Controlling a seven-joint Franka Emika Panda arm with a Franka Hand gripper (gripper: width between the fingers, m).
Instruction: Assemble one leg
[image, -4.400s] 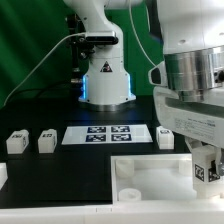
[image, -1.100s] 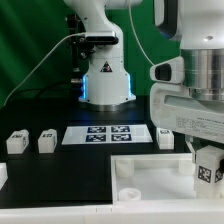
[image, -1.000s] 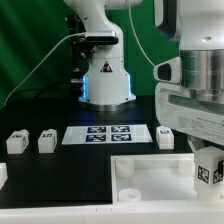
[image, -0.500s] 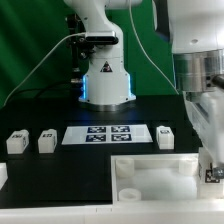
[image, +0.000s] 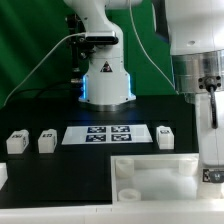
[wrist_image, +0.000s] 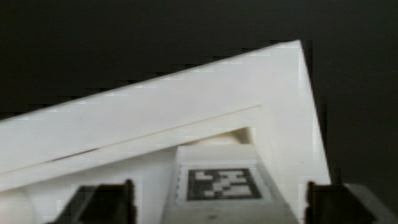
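Wrist view, nearest first: the two dark fingers (wrist_image: 221, 205) stand spread, one at each side of the frame, and between them sits the leg (wrist_image: 224, 175), its black-and-white tag facing the camera. The tips seem to flank the leg's sides, but they are opening clear of it; they have let go. Just beyond the leg runs the white tray (wrist_image: 196, 105), its corner pointing away from the fingers, with only black surface past that. The leg appears to sit at a corner of the tray, probably because a corner hole takes it there; the hole itself is not visible.

Exterior view: the arm comes straight down at that view's right, fingers low at the tray's near right corner, the tagged leg (image: 212, 173) just showing. A vertical approach suits seating a post squarely.

Further from the fingers, a spare leg (image: 166, 137) stands just beyond the tray (image: 150, 170); the marker board (image: 105, 134) lies beside it, and two more legs (image: 45, 142) (image: 15, 142) stand well apart.
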